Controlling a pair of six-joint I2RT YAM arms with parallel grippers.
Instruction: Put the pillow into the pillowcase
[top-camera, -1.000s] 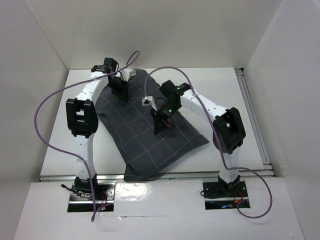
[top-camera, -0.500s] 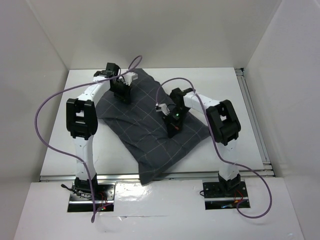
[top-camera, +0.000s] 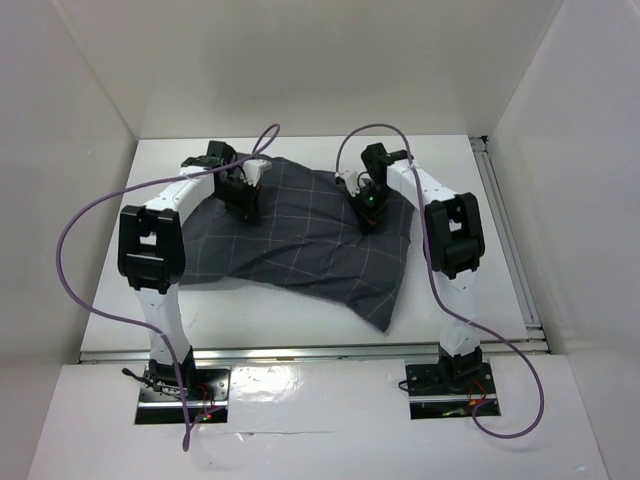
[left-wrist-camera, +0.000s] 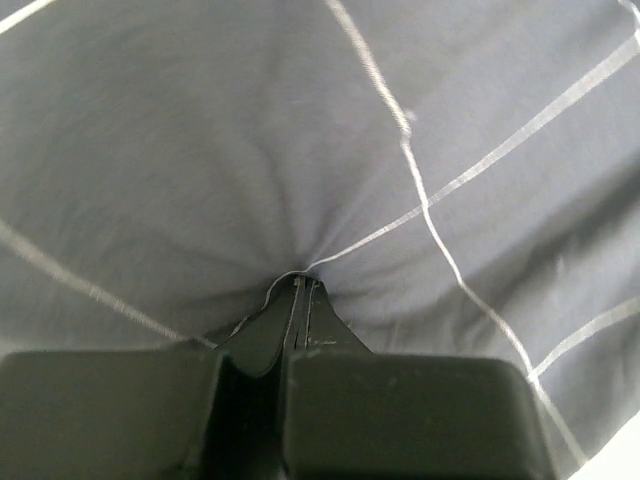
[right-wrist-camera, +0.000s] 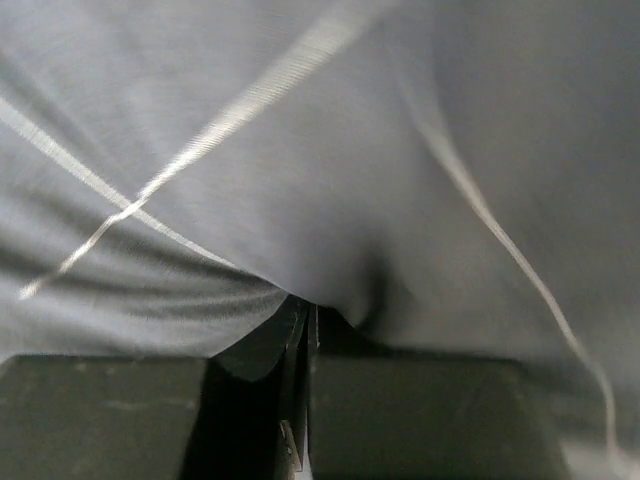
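Observation:
The dark grey pillowcase (top-camera: 300, 235) with a thin light grid lies bulging across the table's middle and far part. The pillow is hidden; no cream-yellow shows anywhere. My left gripper (top-camera: 244, 200) is shut on a pinch of the pillowcase at its far left part; in the left wrist view (left-wrist-camera: 300, 283) the cloth gathers into the closed jaws. My right gripper (top-camera: 370, 215) is shut on the pillowcase at its far right part; the right wrist view (right-wrist-camera: 305, 305) shows cloth (right-wrist-camera: 330, 170) pulled taut from the closed jaws.
The white table (top-camera: 470, 200) is boxed in by white walls at the back and both sides. A metal rail (top-camera: 505, 230) runs along the right edge. Purple cables (top-camera: 75, 240) loop from both arms.
Both grippers kept their pinch. The right gripper moved far and to the right, swinging the pillowcase round from a diagonal lie to spread across the table. The left gripper shifted slightly.

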